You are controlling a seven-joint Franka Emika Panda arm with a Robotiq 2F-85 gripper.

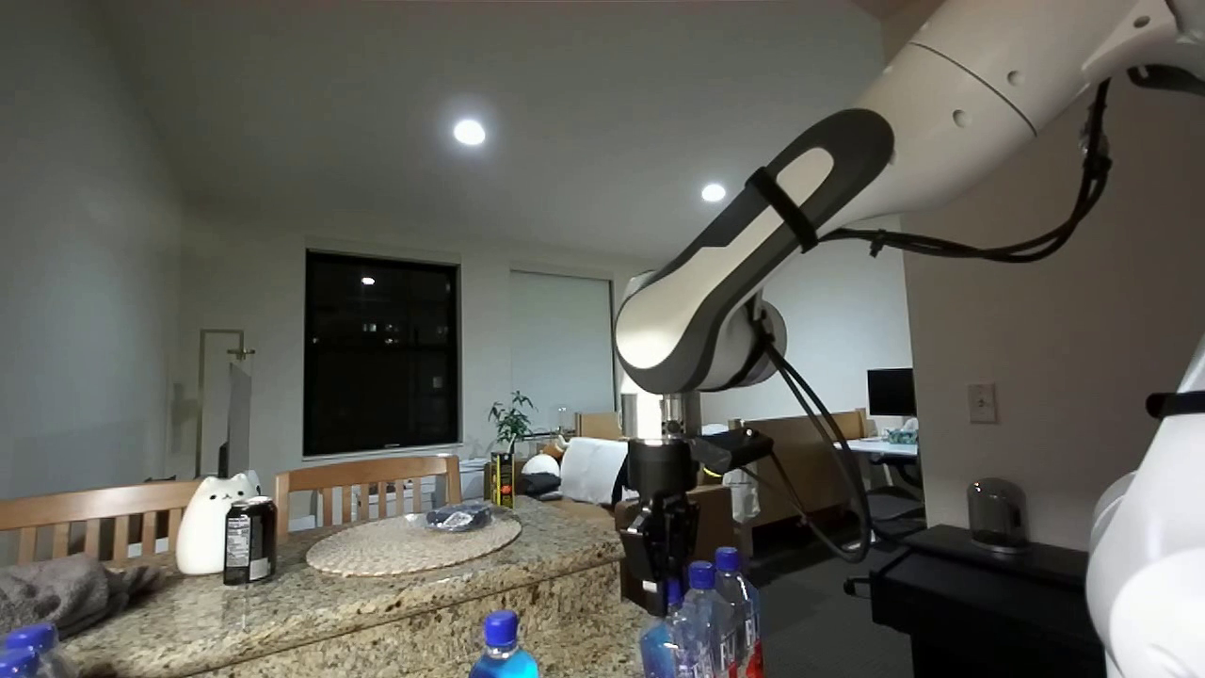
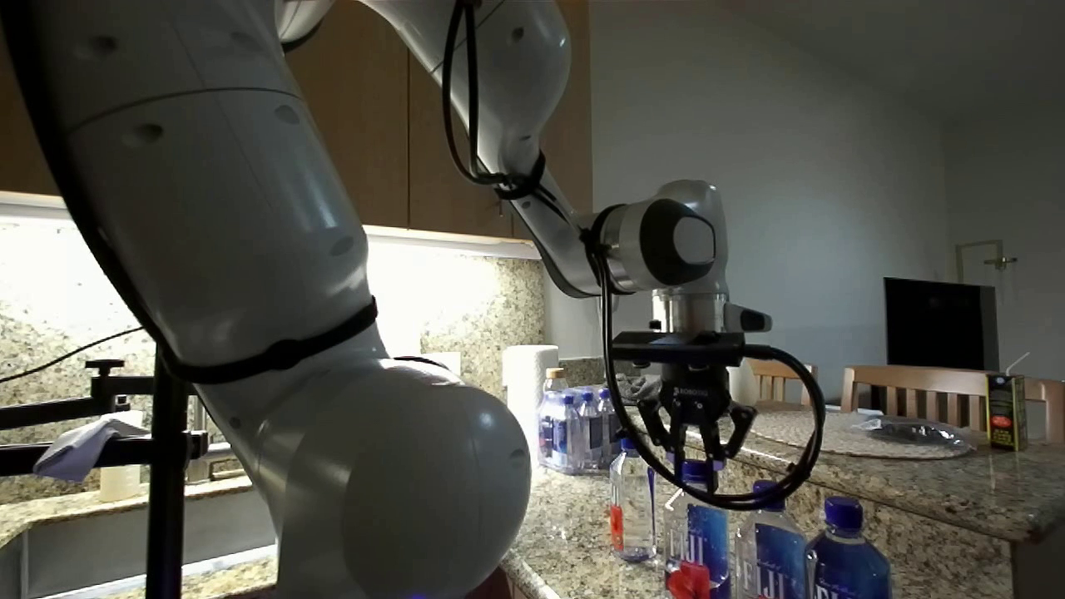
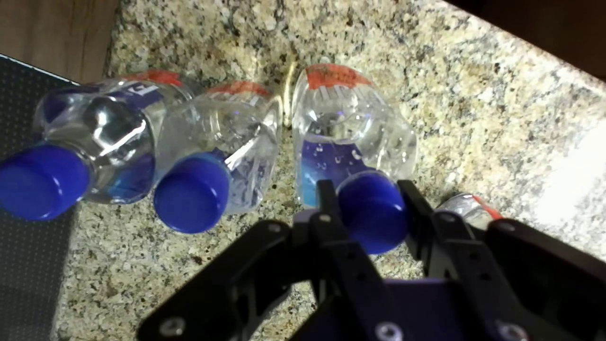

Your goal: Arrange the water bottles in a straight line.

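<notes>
The gripper (image 3: 368,192) has its fingers (image 3: 327,203) narrowed right in on the blue cap (image 3: 371,218) of the third bottle from the left (image 3: 350,142), mid-frame in the wrist view, so it reads as a proper cap hold. Whether the base is off the counter (image 3: 473,94) can't be told; an exterior view cuts it off at the bottom.

Main worry imo is crowding. The neighbour bottle (image 3: 222,147) stands just beside it with only a sliver of granite showing between, and the leftmost bottle (image 3: 118,137) looks close to the counter's edge at frame left. A shove that way could domino them, and that end one might well go over. Spreading too far on release could start the same thing, since a knuckle on that side looks near the neighbour's cap.

Also, pinching only the cap of a tall skinny bottle is asking for tilt: drag it sideways and it'd likely lean, or slip out.

The fourth bottle (image 2: 632,512), lower middle of an exterior view, looks set off from the row. It's half hidden behind the gripper in the wrist view, so easy to clip blind. And that looped black cable (image 2: 820,408) could snag a cap.
</notes>
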